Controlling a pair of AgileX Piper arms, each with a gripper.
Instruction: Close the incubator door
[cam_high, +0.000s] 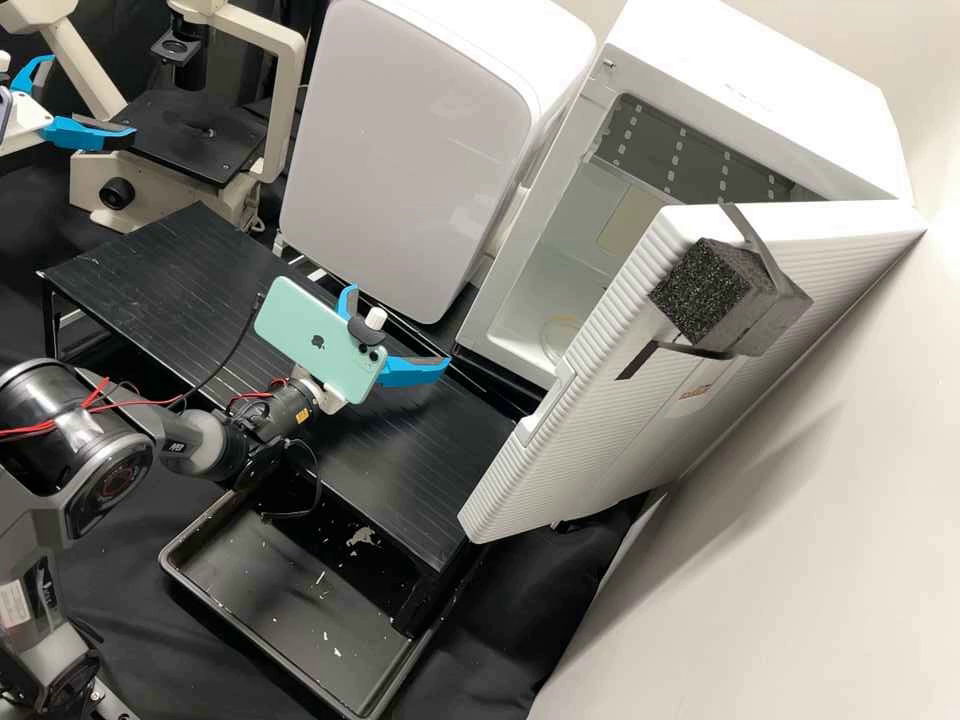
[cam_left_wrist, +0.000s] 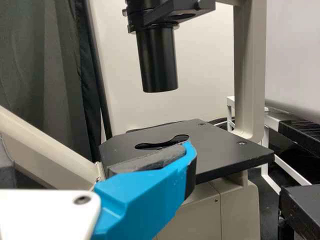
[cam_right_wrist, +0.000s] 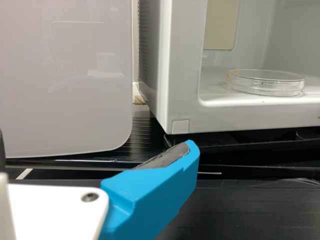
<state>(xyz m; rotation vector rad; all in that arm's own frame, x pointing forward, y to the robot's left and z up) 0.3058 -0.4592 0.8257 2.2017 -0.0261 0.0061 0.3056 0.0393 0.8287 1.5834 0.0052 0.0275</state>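
Incubator door (cam_high: 590, 440): it stands wide open, swung out from the white incubator (cam_high: 760, 110).
Foam block (cam_high: 700, 290): dark, it sits on the outer face of the door, with a black strap (cam_high: 757, 245) beside it.
Petri dish (cam_right_wrist: 265, 82): it lies on the floor inside the incubator.
Right gripper (cam_high: 400, 325): its two blue fingers are spread apart; it is over the black shelf (cam_high: 170, 270), apart from the door.
Phone (cam_high: 315, 340): light green, it is fixed behind these fingers.
Left gripper (cam_high: 92, 96): also spread, near the microscope (cam_high: 160, 185), well apart from the door.
Black tray (cam_high: 300, 600): it lies partly under the shelf.
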